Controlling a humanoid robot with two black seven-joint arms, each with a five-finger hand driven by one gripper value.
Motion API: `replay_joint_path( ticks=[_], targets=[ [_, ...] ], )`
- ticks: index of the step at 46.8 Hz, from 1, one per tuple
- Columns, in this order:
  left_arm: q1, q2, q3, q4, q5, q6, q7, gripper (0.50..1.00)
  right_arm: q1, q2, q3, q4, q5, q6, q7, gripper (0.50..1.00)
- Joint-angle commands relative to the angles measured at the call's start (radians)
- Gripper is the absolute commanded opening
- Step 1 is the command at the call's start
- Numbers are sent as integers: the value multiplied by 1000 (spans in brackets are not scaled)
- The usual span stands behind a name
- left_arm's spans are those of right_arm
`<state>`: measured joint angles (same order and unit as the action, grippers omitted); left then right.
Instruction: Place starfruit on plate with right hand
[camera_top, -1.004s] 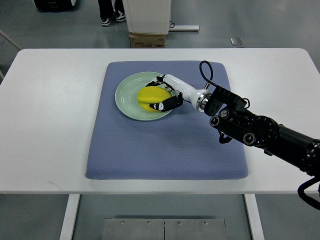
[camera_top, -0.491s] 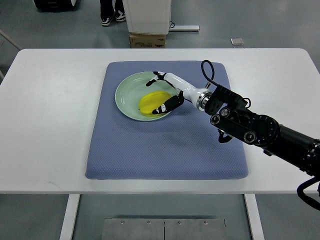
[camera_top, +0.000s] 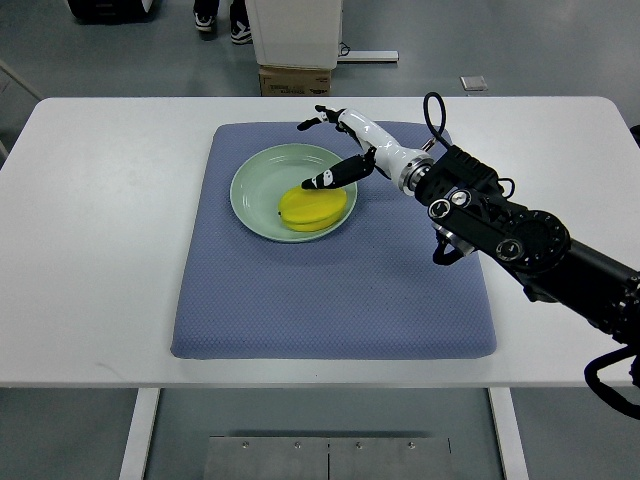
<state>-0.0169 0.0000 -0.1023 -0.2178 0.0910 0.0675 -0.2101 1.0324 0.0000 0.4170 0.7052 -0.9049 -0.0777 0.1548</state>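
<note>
— Since the white table (camera_top: 100, 250) takes up most of the top view, what lies on it?

— A blue-grey mat (camera_top: 330, 300), squarish, set in the middle of the tabletop. Toward the far left part of the mat sits a pale green plate (camera_top: 255, 180), round and shallow.

— And the arm?

— The right arm (camera_top: 520, 240) comes in from the picture's right edge, dark and bulky at the near end, with a black cable looping above the wrist. It narrows to a white forearm section that reaches over the far right corner of the mat.

— What is the right hand (camera_top: 335, 150) doing?

— It hovers over the far right rim of the plate with its fingers (camera_top: 325, 181) spread and nothing in them. One dark-tipped finger points down toward the fruit; the others fan out toward the far edge of the mat. I cannot tell whether the lowest fingertip touches the fruit or hangs just above it.

— Where is the starfruit (camera_top: 312, 208)?

— On the plate, lying in its near right part, yellow, on its side, just below the hand.

— Anything beyond the table?

— A cardboard box (camera_top: 295, 80) on the floor under a white stand, and a person's shoes (camera_top: 240, 30) at the top edge.
</note>
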Motion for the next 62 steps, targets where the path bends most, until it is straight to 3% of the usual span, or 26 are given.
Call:
replay_joint_path(
  ticks=[1, 36, 62],
  targets=[
    [0, 0, -1, 0, 0, 0, 0, 1000, -15, 0, 63, -3, 9, -1, -15, 1000],
    [0, 0, -1, 0, 0, 0, 0, 1000, -216, 0, 651, -36, 135, -126, -103, 1000],
    [0, 0, -1, 0, 0, 0, 0, 1000, -275, 0, 732, -20, 153, -129, -89, 1000]
  ],
)
